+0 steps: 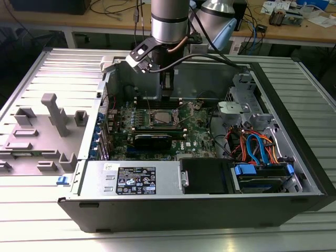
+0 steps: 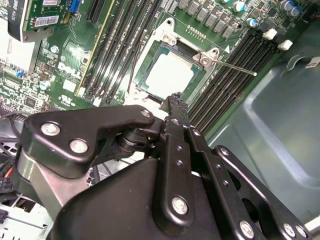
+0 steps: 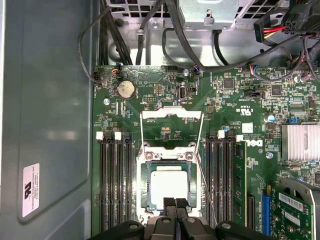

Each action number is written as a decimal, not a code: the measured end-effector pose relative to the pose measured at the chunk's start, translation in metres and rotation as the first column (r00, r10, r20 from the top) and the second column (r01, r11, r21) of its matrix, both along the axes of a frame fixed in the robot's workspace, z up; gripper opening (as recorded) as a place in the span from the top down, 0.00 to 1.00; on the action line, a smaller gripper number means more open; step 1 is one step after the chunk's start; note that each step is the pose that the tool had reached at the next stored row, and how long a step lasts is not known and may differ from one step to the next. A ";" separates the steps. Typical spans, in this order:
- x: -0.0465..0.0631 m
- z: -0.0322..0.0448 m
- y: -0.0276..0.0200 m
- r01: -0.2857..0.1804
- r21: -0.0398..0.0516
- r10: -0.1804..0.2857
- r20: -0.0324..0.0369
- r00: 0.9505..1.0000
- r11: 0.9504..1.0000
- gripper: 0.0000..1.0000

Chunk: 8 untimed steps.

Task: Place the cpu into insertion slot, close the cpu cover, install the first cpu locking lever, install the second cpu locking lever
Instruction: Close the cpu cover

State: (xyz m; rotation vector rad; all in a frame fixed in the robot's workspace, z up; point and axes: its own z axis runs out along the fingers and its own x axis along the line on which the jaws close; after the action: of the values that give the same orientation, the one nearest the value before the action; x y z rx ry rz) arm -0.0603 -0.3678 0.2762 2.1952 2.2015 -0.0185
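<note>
near the cpu (image 3: 169,183), pincer (image 3: 175,201) seemingly closed

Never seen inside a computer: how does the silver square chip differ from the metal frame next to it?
The chip is a solid square lying flat in its socket; the frame is a hollow outline with green board showing through. The chip is seated, the frame swung open off it. Both are silvery squares.
</note>
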 end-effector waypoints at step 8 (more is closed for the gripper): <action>0.000 0.0051 0.0000 0.000 0.000 0.000 0.000 1.000 1.000 0.89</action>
State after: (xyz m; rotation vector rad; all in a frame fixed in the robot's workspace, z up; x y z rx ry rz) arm -0.0603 -0.3678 0.2813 2.1953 2.2014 -0.0185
